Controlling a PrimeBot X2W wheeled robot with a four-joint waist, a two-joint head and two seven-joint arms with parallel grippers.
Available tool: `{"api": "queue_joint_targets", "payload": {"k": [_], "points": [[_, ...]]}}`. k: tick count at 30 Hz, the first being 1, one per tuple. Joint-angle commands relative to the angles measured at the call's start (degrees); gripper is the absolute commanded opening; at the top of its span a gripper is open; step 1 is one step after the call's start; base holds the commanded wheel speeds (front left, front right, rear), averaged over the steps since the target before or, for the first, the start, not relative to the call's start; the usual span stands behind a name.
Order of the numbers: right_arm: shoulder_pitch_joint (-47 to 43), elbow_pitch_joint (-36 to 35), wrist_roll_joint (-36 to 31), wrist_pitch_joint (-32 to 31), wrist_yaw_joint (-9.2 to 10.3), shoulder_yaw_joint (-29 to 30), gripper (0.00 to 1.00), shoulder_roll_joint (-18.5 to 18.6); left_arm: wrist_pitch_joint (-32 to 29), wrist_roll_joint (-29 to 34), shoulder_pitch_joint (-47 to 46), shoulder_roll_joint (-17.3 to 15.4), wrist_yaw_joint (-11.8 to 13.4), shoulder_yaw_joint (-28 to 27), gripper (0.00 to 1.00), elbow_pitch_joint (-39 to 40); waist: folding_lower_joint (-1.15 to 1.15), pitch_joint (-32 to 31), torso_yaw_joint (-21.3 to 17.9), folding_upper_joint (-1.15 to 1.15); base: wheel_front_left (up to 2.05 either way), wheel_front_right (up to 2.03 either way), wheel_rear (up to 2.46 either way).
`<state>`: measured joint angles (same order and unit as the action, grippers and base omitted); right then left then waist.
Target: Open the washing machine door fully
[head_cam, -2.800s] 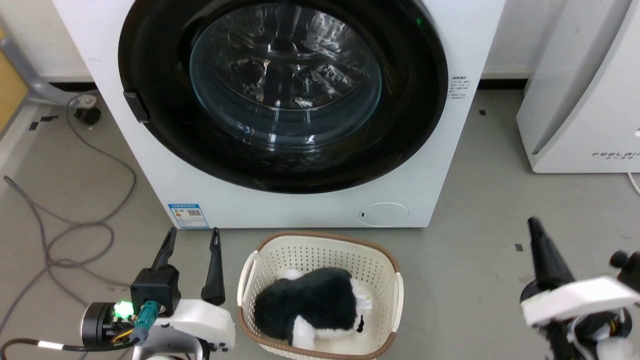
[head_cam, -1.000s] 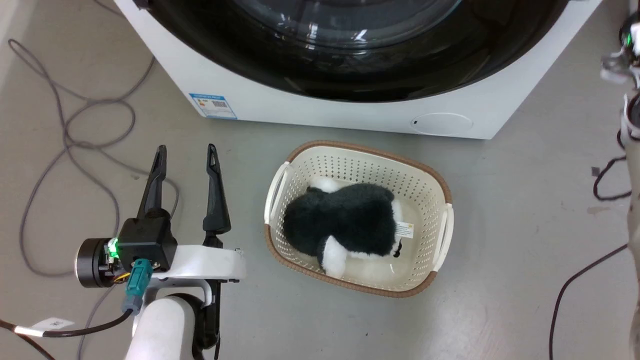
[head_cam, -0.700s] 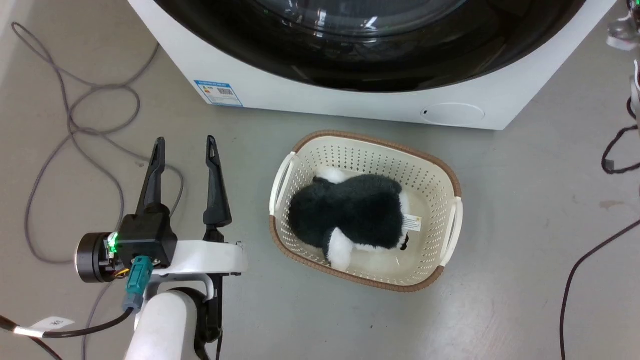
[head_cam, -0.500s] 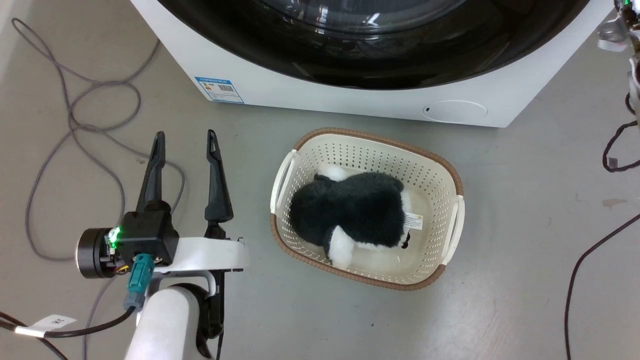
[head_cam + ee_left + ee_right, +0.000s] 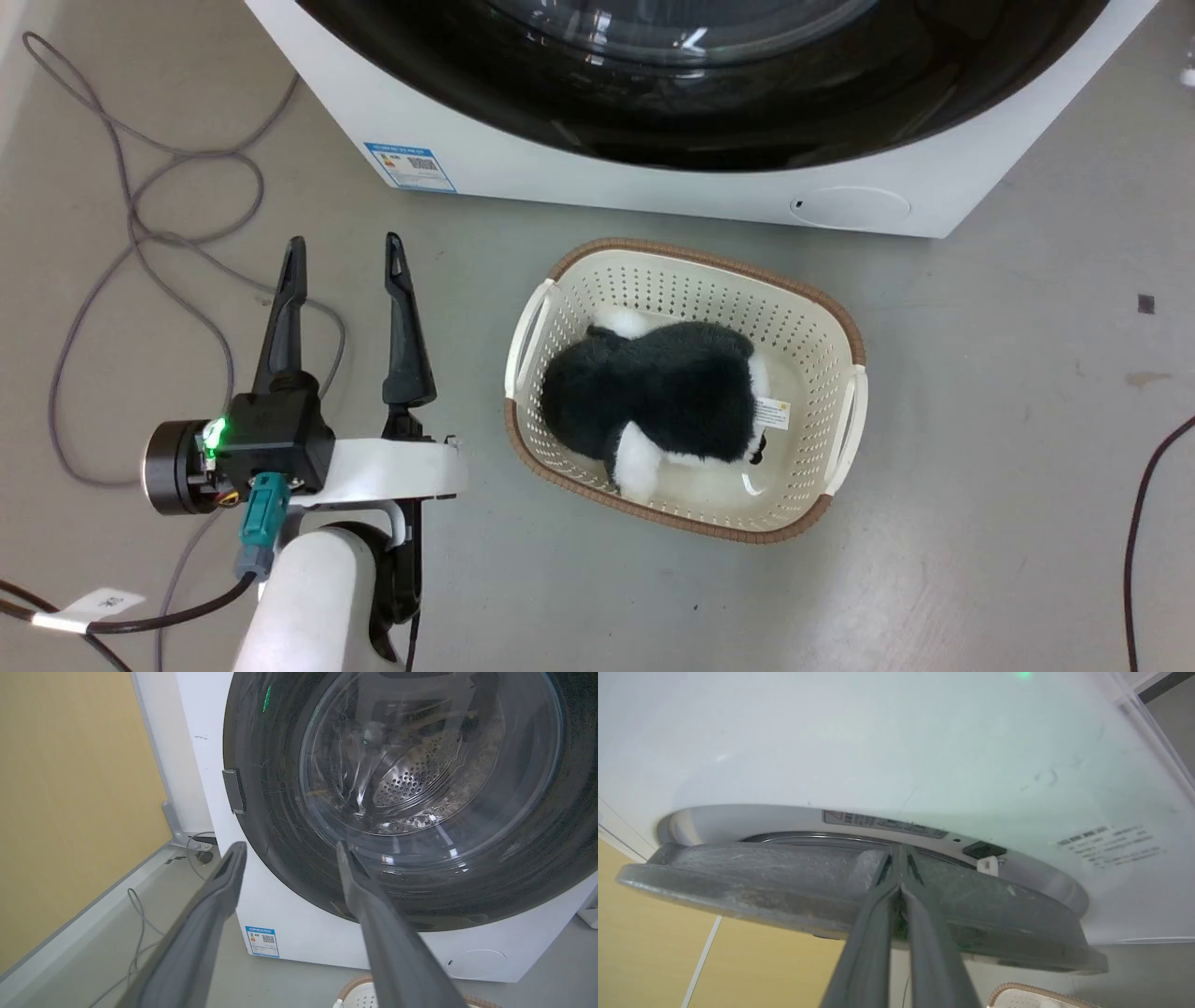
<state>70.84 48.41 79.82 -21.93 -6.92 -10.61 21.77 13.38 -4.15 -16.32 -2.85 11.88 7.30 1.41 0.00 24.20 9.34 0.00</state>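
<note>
Door (image 5: 738, 882) ajar, facing outward; right jaws together at its rim (left jaws spread).

Nothing can be read. The washer (image 5: 653, 196) has a blue label (image 5: 409, 166) with a QR code low on its front, a strip label (image 5: 885, 823) by the door opening, and grey print (image 5: 1108, 845) nearby, all too small to make out.
</note>
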Motion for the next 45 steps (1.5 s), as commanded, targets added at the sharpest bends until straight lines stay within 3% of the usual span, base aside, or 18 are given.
{"api": "queue_joint_targets", "payload": {"k": [1,10,22,45], "points": [[1.1,-0.1,1.6,-2.1,-0.55,-2.5,0.0,-3.8,0.6,-0.2,-0.1,0.0,0.4,0.1,1.0,-0.1,0.0,-0.3,0.0,0.0,0.0,0.0,0.0],[1.4,2.0,7.1,-5.1,-0.57,-4.9,0.0,-2.3,1.6,-0.2,0.5,0.0,0.4,-0.4,1.0,-1.4,0.0,-1.9,-0.4,0.0,0.0,0.0,0.0],[-8.0,-1.7,7.3,-7.5,-0.57,-7.3,0.0,-2.7,1.6,-0.2,3.7,0.0,0.2,-1.2,1.0,-2.9,0.0,-7.4,-2.2,0.0,0.0,0.0,0.0],[-36.7,-25.8,12.5,-15.1,-0.57,-12.4,0.0,-4.6,1.6,1.3,11.7,0.0,-1.4,-1.9,1.0,-5.6,0.0,-18.8,-3.8,0.0,0.0,0.0,0.0]]}}
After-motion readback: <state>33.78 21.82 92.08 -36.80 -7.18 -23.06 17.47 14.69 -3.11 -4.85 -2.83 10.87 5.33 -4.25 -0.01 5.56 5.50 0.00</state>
